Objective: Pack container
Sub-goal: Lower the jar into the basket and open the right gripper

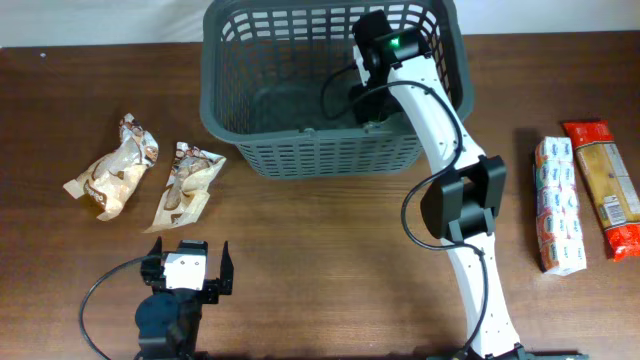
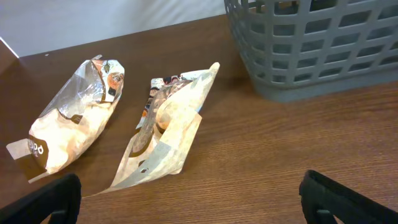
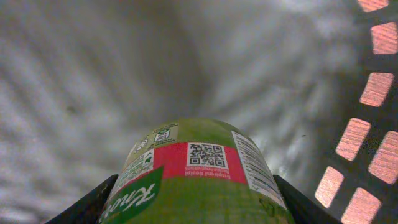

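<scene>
— How does the container [image 1: 310, 150] look, and where is it?
— Dark grey, with slotted walls and a thick rim. It stands at the far middle of the table [image 1: 330, 250].
— And the claws?
— The right gripper [image 1: 368, 100] is inside it, clamped on a green Knorr pack [image 3: 193, 180]. The left gripper [image 1: 190, 252] is spread wide and holds nothing.

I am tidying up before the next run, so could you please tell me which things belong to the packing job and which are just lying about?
In the job: grey basket; green Knorr pack, gripped by the right pincer inside the basket.
Lying about, probably waiting to be packed: snack bag; second snack bag; blue-white pack; red pack. Left pincer is open, idle.
</scene>
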`<state>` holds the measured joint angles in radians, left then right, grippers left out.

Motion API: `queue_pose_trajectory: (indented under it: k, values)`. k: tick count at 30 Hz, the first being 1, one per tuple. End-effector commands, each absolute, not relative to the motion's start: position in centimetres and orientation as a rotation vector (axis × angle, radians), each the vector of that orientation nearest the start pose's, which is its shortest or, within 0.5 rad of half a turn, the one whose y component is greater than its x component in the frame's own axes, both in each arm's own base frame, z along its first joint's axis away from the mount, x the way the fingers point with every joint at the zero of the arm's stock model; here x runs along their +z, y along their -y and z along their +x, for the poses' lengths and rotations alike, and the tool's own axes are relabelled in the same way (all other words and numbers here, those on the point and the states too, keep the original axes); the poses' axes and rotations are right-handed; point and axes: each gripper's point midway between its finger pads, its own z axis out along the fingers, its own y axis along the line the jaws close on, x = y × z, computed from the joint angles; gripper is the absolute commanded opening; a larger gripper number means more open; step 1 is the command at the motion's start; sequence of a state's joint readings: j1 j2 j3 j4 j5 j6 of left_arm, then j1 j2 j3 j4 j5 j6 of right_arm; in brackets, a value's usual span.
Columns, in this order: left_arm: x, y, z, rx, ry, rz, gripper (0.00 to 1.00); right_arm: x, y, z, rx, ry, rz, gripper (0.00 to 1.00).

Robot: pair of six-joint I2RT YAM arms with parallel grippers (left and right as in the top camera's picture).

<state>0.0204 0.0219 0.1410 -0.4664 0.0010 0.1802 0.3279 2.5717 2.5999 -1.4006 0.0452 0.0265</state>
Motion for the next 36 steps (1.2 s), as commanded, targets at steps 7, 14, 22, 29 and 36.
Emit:
queue_pose_trajectory:
  k: [7, 14, 22, 29, 36]
  values:
    - [12.3, -0.4, 22.4, 0.139, -1.911, 0.171, 0.99, 5.9, -15.7, 50.8, -0.048, -2.953, -0.409, 0.13]
    - [12.3, -0.4, 22.4, 0.140, -1.911, 0.171, 0.99, 5.9, -15.7, 50.8, -0.048, -2.953, -0.410, 0.75]
    - [12.3, -0.4, 22.4, 0.139, -1.911, 0.171, 0.99, 5.9, -15.8, 50.7, -0.035, -2.953, -0.417, 0.96]
    - [12.3, -0.4, 22.4, 0.140, -1.911, 0.171, 0.99, 6.8, -16.3, 50.9, 0.005, -2.931, -0.444, 0.99]
    - [12.3, -0.4, 22.4, 0.139, -1.911, 0.171, 0.99, 10.9, -16.6, 51.8, 0.026, -2.840, -0.428, 0.99]
